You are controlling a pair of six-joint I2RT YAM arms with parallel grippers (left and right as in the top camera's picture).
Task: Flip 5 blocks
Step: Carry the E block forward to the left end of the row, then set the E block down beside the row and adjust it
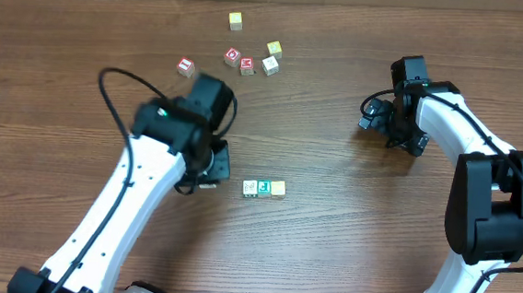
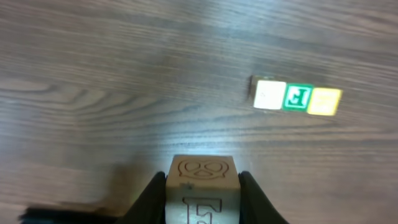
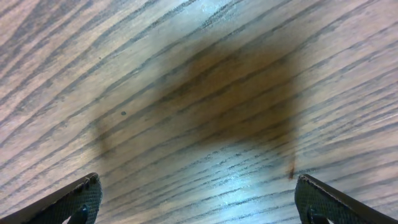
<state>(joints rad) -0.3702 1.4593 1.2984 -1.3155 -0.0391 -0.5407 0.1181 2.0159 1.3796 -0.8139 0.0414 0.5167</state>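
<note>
The brown wood-grain table (image 1: 328,253) carries two white-and-black arms. The left arm (image 1: 128,202) reaches in from the near left, and the right arm (image 1: 481,171) bends in from the right.

From overhead, the left gripper (image 1: 209,166) sits under its own wrist, so its load is hidden. The left wrist camera shows its fingers (image 2: 152,199) clenched on a pale bare-wood alphabet cube (image 2: 202,186) carved with an "F", well above the tabletop. The right gripper (image 3: 198,186) is spread wide over bare wood, grasping nothing.

Near the left gripper lies a touching row: a white-faced cube (image 2: 270,95), a green-faced cube (image 2: 297,98) and a yellow-faced cube (image 2: 324,101).

Only the overhead view shows the far cluster. A red-faced cube (image 1: 186,66) sits apart to the left, a red "D" cube (image 1: 233,57) is just beside a red "M" cube (image 1: 247,66), and a pale yellowish cube (image 1: 236,20) lies farthest back.
</note>
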